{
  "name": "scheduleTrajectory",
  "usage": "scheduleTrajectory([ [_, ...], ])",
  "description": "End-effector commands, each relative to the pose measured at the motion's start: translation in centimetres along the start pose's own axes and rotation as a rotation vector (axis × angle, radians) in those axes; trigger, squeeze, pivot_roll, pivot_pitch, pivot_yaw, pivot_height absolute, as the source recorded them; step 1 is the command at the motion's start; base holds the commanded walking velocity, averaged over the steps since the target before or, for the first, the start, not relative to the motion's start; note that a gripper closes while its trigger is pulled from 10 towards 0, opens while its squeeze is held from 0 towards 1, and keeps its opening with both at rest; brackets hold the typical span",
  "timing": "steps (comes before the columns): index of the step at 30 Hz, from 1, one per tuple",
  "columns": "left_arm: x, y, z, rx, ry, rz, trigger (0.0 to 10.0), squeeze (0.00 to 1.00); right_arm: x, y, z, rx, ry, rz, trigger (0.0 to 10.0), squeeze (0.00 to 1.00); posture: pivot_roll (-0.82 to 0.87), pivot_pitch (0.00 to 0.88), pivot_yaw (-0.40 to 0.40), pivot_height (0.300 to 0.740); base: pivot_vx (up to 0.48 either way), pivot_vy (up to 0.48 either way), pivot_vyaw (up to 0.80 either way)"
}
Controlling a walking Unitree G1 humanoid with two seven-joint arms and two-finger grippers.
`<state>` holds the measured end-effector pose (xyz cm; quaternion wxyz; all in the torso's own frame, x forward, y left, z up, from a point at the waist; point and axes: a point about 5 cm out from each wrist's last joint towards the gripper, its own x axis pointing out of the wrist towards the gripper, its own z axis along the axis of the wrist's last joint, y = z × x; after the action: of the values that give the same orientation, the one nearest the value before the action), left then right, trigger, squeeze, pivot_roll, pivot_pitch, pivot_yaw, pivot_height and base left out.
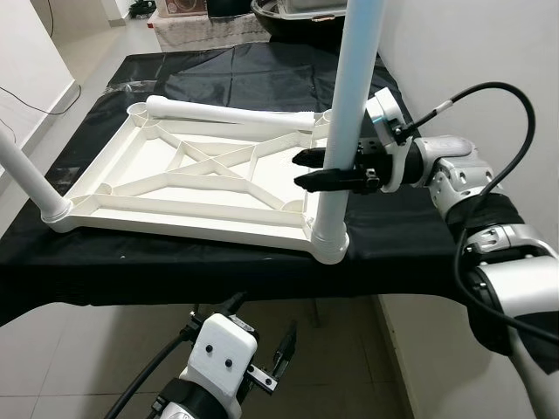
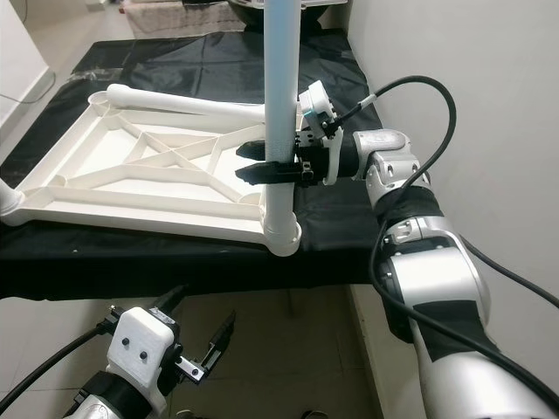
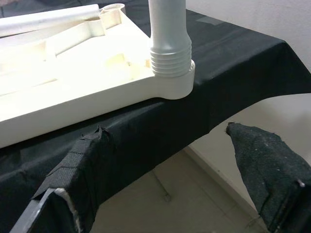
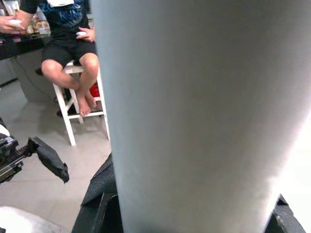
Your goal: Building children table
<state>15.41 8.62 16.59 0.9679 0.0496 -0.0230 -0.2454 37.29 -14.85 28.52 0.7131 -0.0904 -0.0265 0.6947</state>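
Observation:
An upturned white plastic tabletop (image 1: 175,196) lies on a black cloth-covered table (image 1: 410,236). One white leg (image 1: 349,113) stands upright, screwed into the near right corner socket (image 3: 167,82). My right gripper (image 1: 298,169) reaches in from the right at mid-height and is shut on this leg, one black finger on each side. A second leg (image 1: 26,175) stands in the near left corner. A third leg (image 1: 227,113) lies loose across the far side. My left gripper (image 1: 259,327) hangs open in front of the table's front edge, holding nothing.
A white wall (image 1: 489,61) runs close along the table's right side. Tiled floor (image 1: 79,358) lies in front and to the left. A person (image 4: 68,43) sits on a white stool across the room. Furniture stands beyond the table's far end.

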Motion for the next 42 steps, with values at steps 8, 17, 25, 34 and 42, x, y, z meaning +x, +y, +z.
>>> scheduleTrajectory([
  [8, -0.1, 0.0, -0.5, 0.015, 0.020, 0.011, 10.0, 0.00, -0.6, 0.2, -2.1, 0.060, 0.093, -0.011, 10.0, 0.00, 0.14, 0.227, 0.017, 0.740, 0.000, 0.000, 0.00],
  [17, -0.2, -0.1, -0.6, 0.018, 0.021, 0.010, 10.0, 0.00, -0.9, 0.2, -2.0, 0.039, 0.129, -0.013, 10.0, 0.00, 0.14, 0.227, 0.017, 0.740, 0.000, 0.000, 0.00],
  [25, -0.1, 0.0, -0.6, 0.021, 0.020, 0.012, 10.0, 0.00, 0.0, 0.3, -2.3, 0.058, 0.104, 0.015, 10.0, 0.00, 0.13, 0.227, 0.016, 0.740, 0.000, 0.000, 0.00],
  [34, -0.1, -0.2, -0.6, 0.023, 0.018, 0.013, 10.0, 0.00, 1.4, 0.5, -4.0, 0.112, 0.021, -0.013, 10.0, 0.00, 0.14, 0.215, 0.017, 0.740, 0.000, 0.000, 0.00],
  [42, -0.1, -0.3, -0.6, 0.023, 0.019, 0.011, 10.0, 0.00, 1.4, 0.7, -4.1, 0.137, 0.015, 0.018, 10.0, 0.00, 0.14, 0.212, 0.011, 0.740, 0.000, 0.000, 0.00],
])
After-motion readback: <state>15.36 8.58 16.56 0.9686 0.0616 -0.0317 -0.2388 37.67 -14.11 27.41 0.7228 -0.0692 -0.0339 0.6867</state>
